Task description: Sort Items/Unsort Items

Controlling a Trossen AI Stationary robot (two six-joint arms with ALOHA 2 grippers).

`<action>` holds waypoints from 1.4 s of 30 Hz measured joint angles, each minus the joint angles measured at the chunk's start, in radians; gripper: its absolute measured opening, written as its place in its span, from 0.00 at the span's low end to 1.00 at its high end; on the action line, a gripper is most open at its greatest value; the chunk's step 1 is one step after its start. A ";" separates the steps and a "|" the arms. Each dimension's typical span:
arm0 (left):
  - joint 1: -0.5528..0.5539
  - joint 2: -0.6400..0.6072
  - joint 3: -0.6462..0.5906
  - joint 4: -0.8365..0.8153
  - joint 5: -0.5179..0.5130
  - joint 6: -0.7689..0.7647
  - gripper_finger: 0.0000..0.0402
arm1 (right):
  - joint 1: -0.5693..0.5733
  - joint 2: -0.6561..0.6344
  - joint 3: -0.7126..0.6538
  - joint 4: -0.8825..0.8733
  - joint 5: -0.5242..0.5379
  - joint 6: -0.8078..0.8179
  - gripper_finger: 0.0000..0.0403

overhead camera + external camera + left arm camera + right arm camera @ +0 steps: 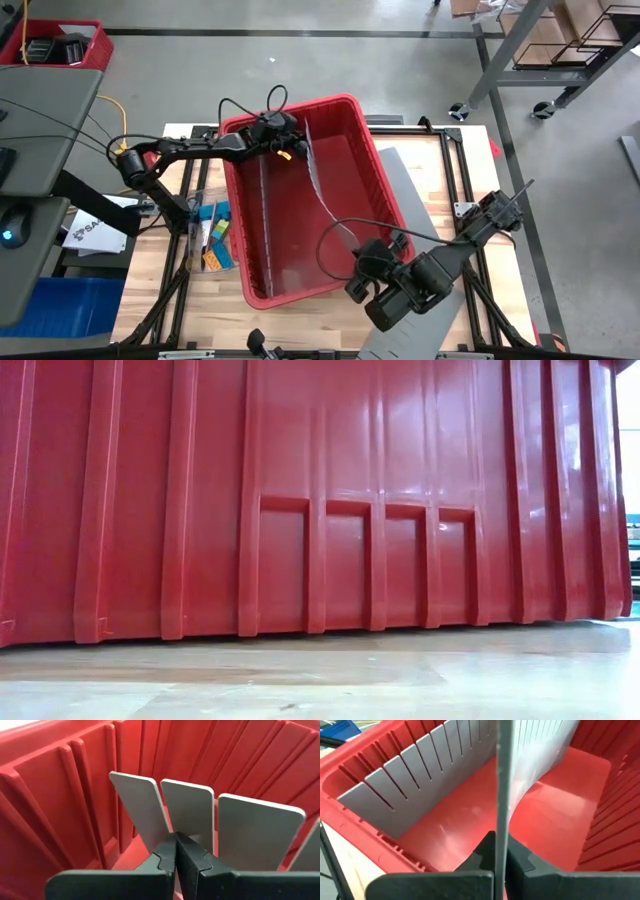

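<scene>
Your right gripper (pixel 496 851) clamps the near end of the bent grey divider (pixel 503 780), your left gripper (pixel 175 851) pinches its far end in the red bin (pixel 352 150), while the items (pixel 213 240) lie outside, nearer your left arm.

Dark arms (pixel 200 152), blk looped cables (pixel 335 240)

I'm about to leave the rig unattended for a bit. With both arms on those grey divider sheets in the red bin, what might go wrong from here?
1. The curved divider, pinched by the right pincer, is visibly bowed; it may spring free or crease.
2. The left pincer is shut on the slotted divider at the red bin wall; pulling could jam it or drag the bin.
3. The coloured items lie beside the bin; a sliding bin could push them.
</scene>
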 joint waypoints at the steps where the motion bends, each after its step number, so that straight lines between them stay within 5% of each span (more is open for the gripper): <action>1: 0.000 0.000 0.000 0.003 -0.001 0.000 0.00 | 0.000 0.000 0.000 -0.002 0.006 0.000 0.00; 9: 0.004 0.001 0.000 0.132 -0.009 0.001 0.00 | 0.000 0.008 0.000 0.017 0.040 0.110 0.00; 42: 0.003 0.001 0.001 0.117 0.000 0.024 0.00 | -0.003 0.044 0.000 -0.018 0.085 0.227 0.00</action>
